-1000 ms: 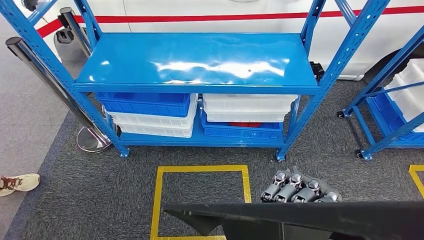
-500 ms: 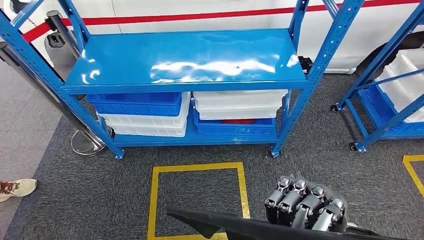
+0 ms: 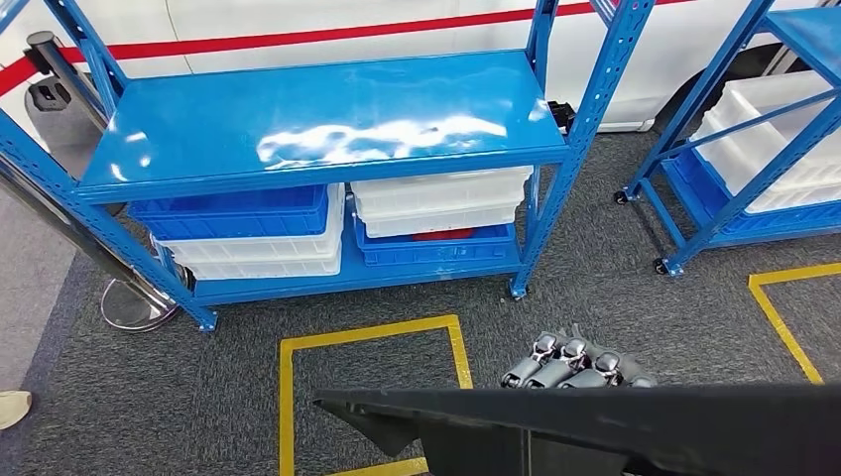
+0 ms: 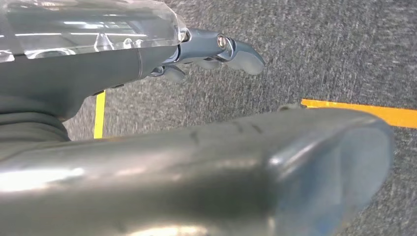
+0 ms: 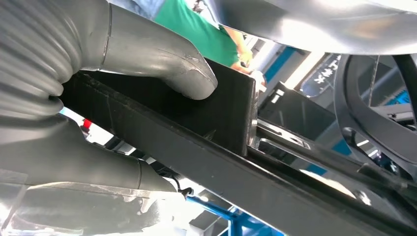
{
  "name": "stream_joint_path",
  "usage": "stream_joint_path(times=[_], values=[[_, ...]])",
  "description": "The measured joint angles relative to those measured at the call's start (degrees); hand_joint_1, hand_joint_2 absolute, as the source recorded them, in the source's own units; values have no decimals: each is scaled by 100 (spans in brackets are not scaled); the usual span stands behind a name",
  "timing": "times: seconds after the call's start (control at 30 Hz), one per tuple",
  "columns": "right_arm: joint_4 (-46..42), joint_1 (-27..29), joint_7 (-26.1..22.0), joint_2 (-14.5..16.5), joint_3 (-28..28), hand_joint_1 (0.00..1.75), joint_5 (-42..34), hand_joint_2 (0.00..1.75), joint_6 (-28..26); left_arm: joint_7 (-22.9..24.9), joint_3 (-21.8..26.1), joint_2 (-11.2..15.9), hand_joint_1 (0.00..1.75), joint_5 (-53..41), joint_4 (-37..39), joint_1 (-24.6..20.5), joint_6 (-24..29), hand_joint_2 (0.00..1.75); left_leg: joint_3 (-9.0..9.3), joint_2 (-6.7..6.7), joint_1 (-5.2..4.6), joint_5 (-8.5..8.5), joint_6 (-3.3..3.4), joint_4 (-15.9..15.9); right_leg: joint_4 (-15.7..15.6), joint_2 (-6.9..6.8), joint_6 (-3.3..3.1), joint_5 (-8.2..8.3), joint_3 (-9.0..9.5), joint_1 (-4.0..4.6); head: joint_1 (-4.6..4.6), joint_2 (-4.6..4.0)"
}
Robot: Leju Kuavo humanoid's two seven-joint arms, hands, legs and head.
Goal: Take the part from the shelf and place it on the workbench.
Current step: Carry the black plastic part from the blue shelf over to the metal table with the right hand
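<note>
The part (image 3: 615, 426) is a long, hollow black piece with raised walls, matt and hard-edged, lying across the bottom of the head view in front of the robot's body, already off the shelf (image 3: 317, 119). It looks stiff, probably moulded plastic: no sag along its length, a pointed tab at its left end. I judge it light for its size but awkward, long enough to swing and twist if held at one point only, so a grip near the long edge with support beneath suits it.

The right hand (image 5: 147, 69) holds it so: in the right wrist view the ribbed grey thumb presses on the part's face near a square-cut edge. In the head view its dark fingers (image 3: 570, 362) curl over the far edge.

The left hand (image 4: 216, 49) hangs over grey carpet, fingers loosely extended, holding nothing that I can see.

The shelf is glossy blue steel, with white and blue plastic bins (image 3: 436, 203) below.
</note>
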Motion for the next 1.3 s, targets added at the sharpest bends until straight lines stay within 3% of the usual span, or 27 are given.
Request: stream_joint_path(times=[0.03,0.1,0.17,0.2,0.23,0.27,0.3,0.37,0.43,0.5,0.57,0.63,0.67,0.7,0.73,0.8,0.87,0.93,1.0,1.07,1.13,1.2,1.23,1.27,1.3], values=[[-3,-5,0,-27,25,171,19,175,-29,13,-2,-1,0,-28,-1,-6,3,0,5,58,14,27,26,-38,88,-80,30,-75,-41,12,12,0],[-5,-7,0,-80,74,171,47,175,-64,47,-6,-10,0,-61,-1,-7,11,0,4,184,20,67,67,-83,588,-295,70,-401,-260,20,41,0],[-3,2,0,-121,118,171,68,175,-84,77,-6,-19,0,-68,-1,0,24,0,-20,310,4,72,81,-78,1286,-382,99,-722,-573,8,59,0],[-2,10,0,-140,137,171,85,175,-99,91,-6,-25,0,-76,-1,0,28,0,-27,376,-2,72,83,-73,1467,-397,109,-754,-647,2,61,0],[-1,15,1,-160,160,171,106,175,-124,105,-7,-32,0,-92,-1,-4,32,0,-30,438,-6,70,83,-67,1436,-414,112,-677,-615,-1,61,0],[1,18,1,-186,188,171,128,175,-163,116,-10,-39,0,-115,-1,-10,32,0,-29,496,-9,64,79,-59,1184,-448,106,-509,-471,-2,61,0],[4,12,2,-219,224,171,146,175,-219,119,-14,-48,0,-143,-1,-17,25,0,-24,546,-12,54,70,-48,783,-530,88,-315,-252,4,61,0],[29,-40,2,-301,301,171,173,175,-363,99,-22,-58,0,-200,-1,-24,-17,0,-27,634,-40,28,34,-19,109,-736,21,-97,90,54,59,0],[97,-124,2,-390,380,171,195,175,-515,73,-24,-65,0,-235,-1,-27,-79,0,-31,727,-65,18,-8,-5,-76,-778,-43,-82,150,97,55,0],[226,-200,4,-468,470,171,218,175,-619,75,-24,-75,0,-241,-1,-42,-114,0,-26,779,-59,-5,-58,11,-108,-659,-101,-42,134,78,54,0],[411,-291,4,-503,574,171,256,175,-625,103,-24,-97,0,-239,-1,-50,-116,0,-113,595,-40,-201,-112,248,-157,-564,-168,7,132,41,52,0],[655,-381,3,-508,695,171,351,175,-571,143,-24,-121,0,-238,-1,-31,-97,0,-390,343,-16,-581,-152,904,-171,-463,-206,36,116,21,49,0],[789,-408,5,-508,758,171,411,175,-544,160,-23,-133,0,-238,-1,-18,-82,0,-550,292,-7,-740,-166,1273,-165,-406,-213,43,103,20,47,0],[914,-419,8,-509,814,171,460,175,-525,171,-21,-143,0,-237,-1,-6,-65,0,-660,272,1,-806,-178,1521,-155,-344,-214,47,93,18,48,0],[1024,-431,10,-510,862,171,490,175,-511,174,-19,-155,0,-236,-1,2,-50,0,-679,264,8,-757,-184,1565,-140,-281,-211,48,86,15,48,0],[1190,-472,11,-510,939,171,510,175,-503,169,-15,-173,0,-234,-1,8,-25,0,-432,198,34,-381,-189,1032,-98,-150,-193,40,78,4,47,0],[1290,-522,11,-509,986,171,515,175,-504,163,-12,-180,0,-233,1,15,-19,0,-114,-36,65,-104,-178,339,-53,-26,-141,33,52,2,49,0],[1364,-560,10,-509,1016,171,521,175,-506,152,-9,-186,0,-233,1,22,-19,0,-17,-168,63,-77,-141,92,-34,83,-55,63,-5,-6,53,0],[1450,-610,9,-510,1034,171,530,175,-506,119,-7,-189,0,-238,0,15,-28,0,-22,-60,56,-42,-71,53,-39,163,29,96,-54,-27,55,0],[1575,-701,9,-507,1048,171,536,175,-501,71,-3,-187,0,-243,-1,9,-51,0,-20,73,59,6,17,3,144,-10,82,-39,-153,-23,73,0],[1682,-781,10,-493,1060,171,488,175,-522,25,10,-178,0,-243,-1,17,-77,0,-31,204,38,27,75,-19,753,-294,116,-389,-427,-21,92,0],[1723,-801,9,-472,1047,171,334,175,-584,-13,36,-151,0,-244,-1,38,-90,0,-42,337,12,25,95,-14,1426,-393,139,-652,-726,-32,93,0],[1718,-792,8,-462,1015,171,245,175,-613,-24,51,-134,0,-249,-1,47,-92,0,-42,402,3,20,99,-9,1533,-411,139,-641,-765,-34,93,0],[1699,-781,8,-454,968,171,172,175,-632,-28,64,-117,0,-259,-1,52,-95,0,-37,460,-6,13,103,-5,1417,-429,128,-528,-692,-31,93,0],[1663,-769,7,-447,908,171,127,175,-639,-33,74,-104,0,-272,-1,53,-98,0,-25,514,-17,2,104,-2,1093,-470,102,-340,-514,-23,93,0]])
